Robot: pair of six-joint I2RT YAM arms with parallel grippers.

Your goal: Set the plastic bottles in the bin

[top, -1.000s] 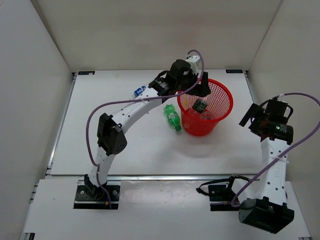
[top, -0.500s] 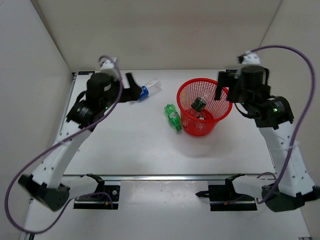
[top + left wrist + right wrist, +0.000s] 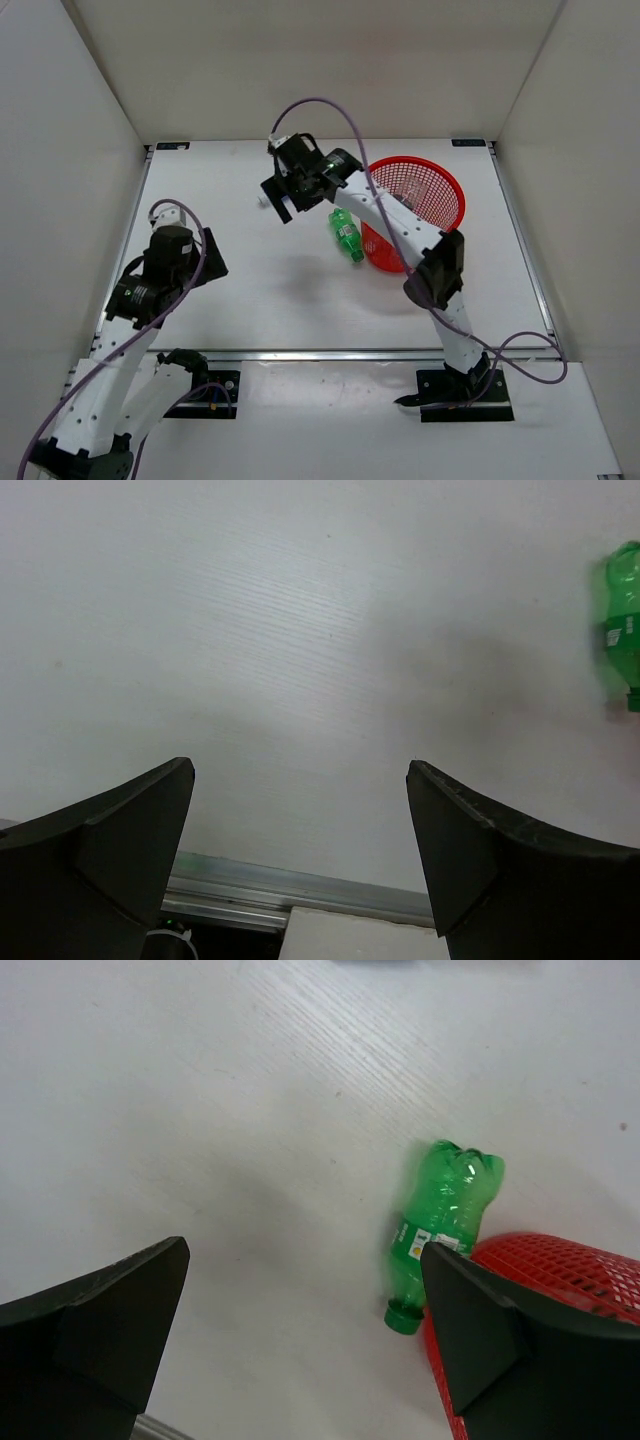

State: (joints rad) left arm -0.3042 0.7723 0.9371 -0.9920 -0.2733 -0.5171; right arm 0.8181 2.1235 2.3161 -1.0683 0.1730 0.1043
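Observation:
The all-green bottle (image 3: 346, 235) lies on its side on the white table, just left of the red mesh bin (image 3: 432, 185). In the right wrist view the green bottle (image 3: 445, 1220) lies cap toward me beside the bin's rim (image 3: 560, 1260). My right gripper (image 3: 275, 200) is open and empty, hovering left of and beyond the green bottle; its jaws (image 3: 305, 1248) stand wide. My left gripper (image 3: 205, 262) is open and empty at the near left (image 3: 300, 770); the green bottle (image 3: 625, 620) shows at that view's right edge. The clear bottles are mostly hidden.
My right arm (image 3: 400, 225) stretches across the bin's left side and hides most of its inside. White walls close in the table on three sides. A metal rail (image 3: 300, 895) runs along the table's near edge.
My left arm has pulled back from the far left to the near left. My right arm has swung from right of the bin across it to the far middle. The blue-labelled bottle now shows only in part.

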